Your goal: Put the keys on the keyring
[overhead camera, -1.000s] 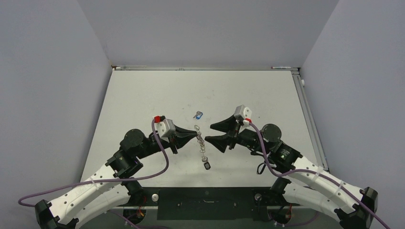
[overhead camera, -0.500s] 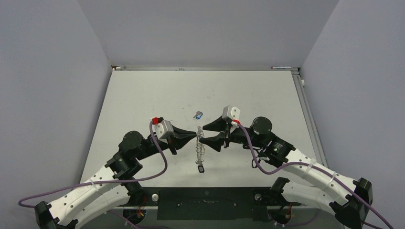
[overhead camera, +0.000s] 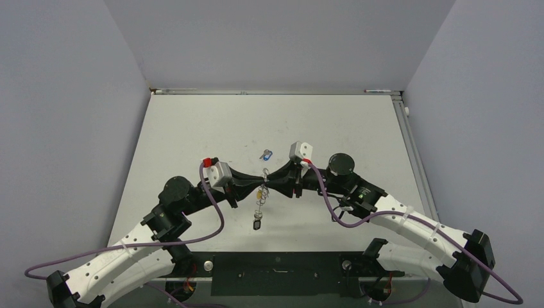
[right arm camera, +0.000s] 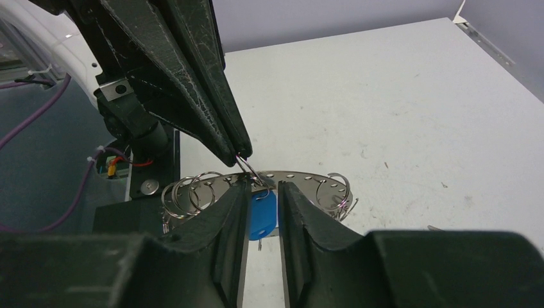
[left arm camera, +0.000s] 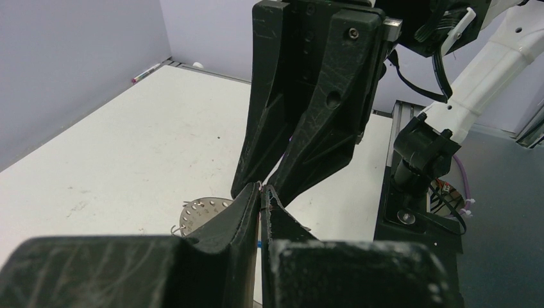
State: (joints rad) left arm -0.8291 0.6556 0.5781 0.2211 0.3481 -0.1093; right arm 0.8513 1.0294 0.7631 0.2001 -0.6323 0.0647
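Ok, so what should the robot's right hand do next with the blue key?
Probably close the right gripper fully on the blue key: its head sits between the fingers, right below the thin ring that the left gripper pinches.

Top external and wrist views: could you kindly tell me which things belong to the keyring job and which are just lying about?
Belonging to the job:
- keyring, held by the left fingers
- blue-headed key, between the right fingers
- loose blue-headed key, on the table

Just lying about:
- marker pen, at the table's far edge
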